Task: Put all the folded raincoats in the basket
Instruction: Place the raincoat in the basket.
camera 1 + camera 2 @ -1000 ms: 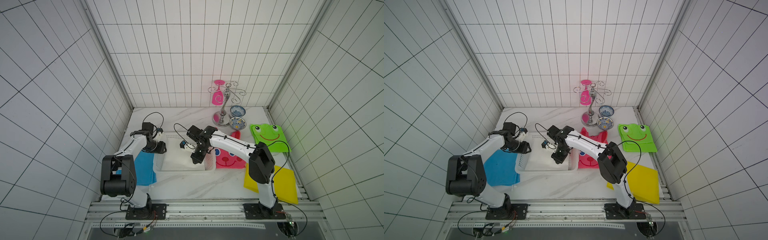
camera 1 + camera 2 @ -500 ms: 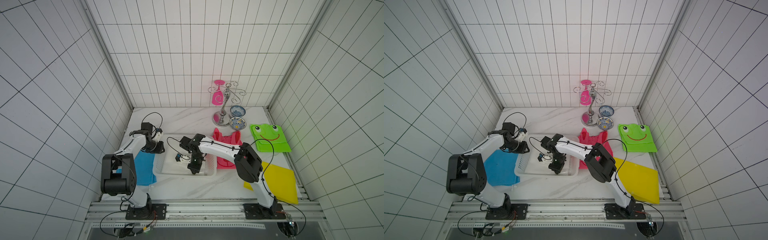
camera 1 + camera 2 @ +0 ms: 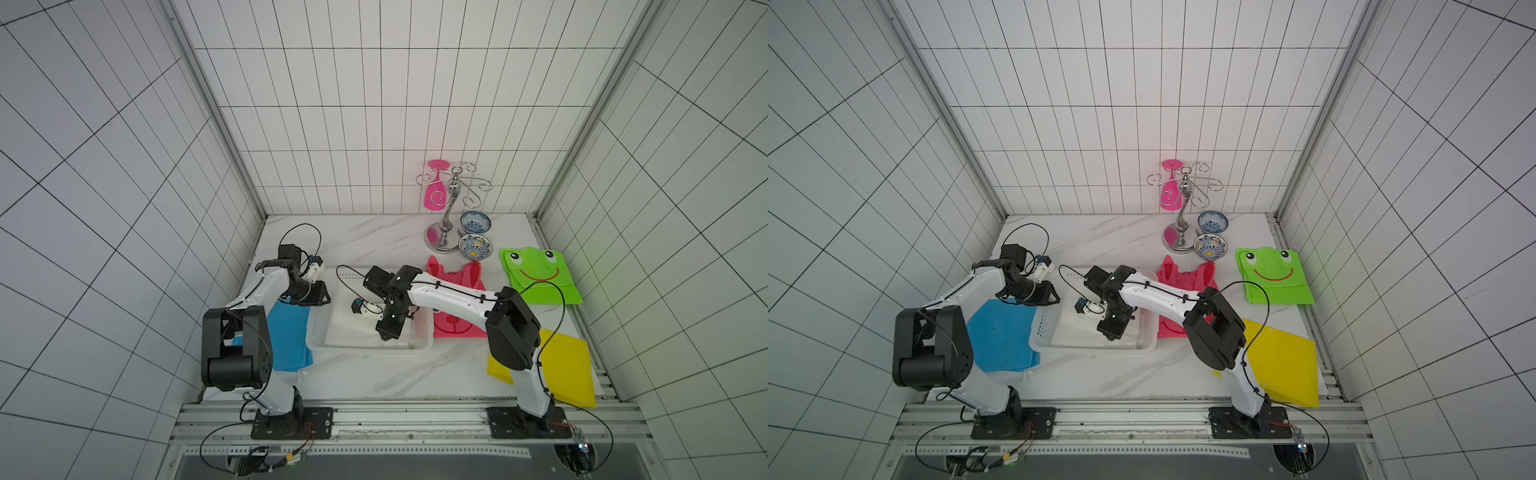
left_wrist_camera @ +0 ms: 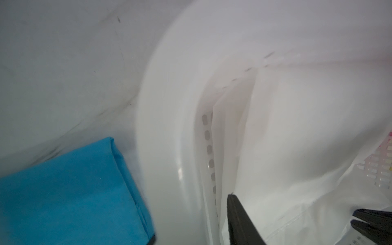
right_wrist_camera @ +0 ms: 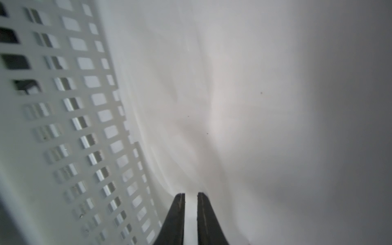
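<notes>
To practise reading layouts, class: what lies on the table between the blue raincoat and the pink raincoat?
The basket, holding a white raincoat, sits between the blue raincoat and the pink raincoat. Both top views show it.

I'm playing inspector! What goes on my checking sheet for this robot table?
Surface: marble table, no spills seen.
Job's things: white raincoat lies inside the basket.
Clutter: blue raincoat, pink raincoat, green frog raincoat, yellow raincoat, two bowls, metal stand, pink glass.
Pincers: left pincer open at the basket's left edge; right pincer inside the basket, jaws slightly apart, nothing seen between them.
Cables: black cable loops on each arm, no snag seen.
Surroundings: tiled walls, nothing else seen.
</notes>
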You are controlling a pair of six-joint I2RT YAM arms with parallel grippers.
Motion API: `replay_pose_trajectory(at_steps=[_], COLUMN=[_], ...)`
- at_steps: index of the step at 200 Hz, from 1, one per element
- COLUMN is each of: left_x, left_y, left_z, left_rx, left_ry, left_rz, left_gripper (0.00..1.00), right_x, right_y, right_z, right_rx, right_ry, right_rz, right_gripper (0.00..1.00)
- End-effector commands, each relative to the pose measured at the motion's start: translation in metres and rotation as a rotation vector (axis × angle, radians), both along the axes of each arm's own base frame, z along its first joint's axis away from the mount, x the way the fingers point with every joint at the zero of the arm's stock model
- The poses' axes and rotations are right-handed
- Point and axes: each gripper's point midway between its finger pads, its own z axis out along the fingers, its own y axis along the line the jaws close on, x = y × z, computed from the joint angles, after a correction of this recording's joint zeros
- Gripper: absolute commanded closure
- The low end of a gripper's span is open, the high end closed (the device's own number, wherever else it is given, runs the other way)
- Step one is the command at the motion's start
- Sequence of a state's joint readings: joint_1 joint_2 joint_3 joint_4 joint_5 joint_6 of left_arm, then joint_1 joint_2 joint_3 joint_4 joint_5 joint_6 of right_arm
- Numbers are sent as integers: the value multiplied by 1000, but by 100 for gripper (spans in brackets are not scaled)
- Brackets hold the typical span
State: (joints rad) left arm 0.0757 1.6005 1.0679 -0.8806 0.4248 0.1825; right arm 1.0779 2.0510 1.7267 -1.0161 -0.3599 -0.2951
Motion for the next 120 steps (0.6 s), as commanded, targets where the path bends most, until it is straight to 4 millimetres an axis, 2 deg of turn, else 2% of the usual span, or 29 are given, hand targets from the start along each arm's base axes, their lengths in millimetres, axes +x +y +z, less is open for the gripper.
replay_pose_trajectory(at_steps=[1, 10, 15, 46, 78, 98, 120], left_x=[11, 11, 11, 14, 15, 13, 12], left_y=[0, 1, 1, 4, 2, 0, -1], left_z=[23, 24, 25, 33, 40, 40, 39], left_rx=[-44, -50, -52, -71, -113, -128, -138], left_ry=[-74, -74, -76, -96, -116, -114, -114], left_rz=[7, 10, 13, 22, 28, 25, 25], left_gripper=[64, 64, 63, 63, 63, 63, 63], right_x=[-20, -16, -8, 81, 135, 156, 160], right_y=[15, 22, 27, 68, 97, 106, 125], right_z=[56, 63, 66, 80, 94, 85, 62], right_rx=[142, 170, 187, 329, 436, 447, 455], right_ry=[97, 84, 52, -305, -472, -541, -553], right_rz=[29, 24, 0, -295, -484, -524, -484], right_gripper=[81, 81, 81, 81, 84, 87, 87])
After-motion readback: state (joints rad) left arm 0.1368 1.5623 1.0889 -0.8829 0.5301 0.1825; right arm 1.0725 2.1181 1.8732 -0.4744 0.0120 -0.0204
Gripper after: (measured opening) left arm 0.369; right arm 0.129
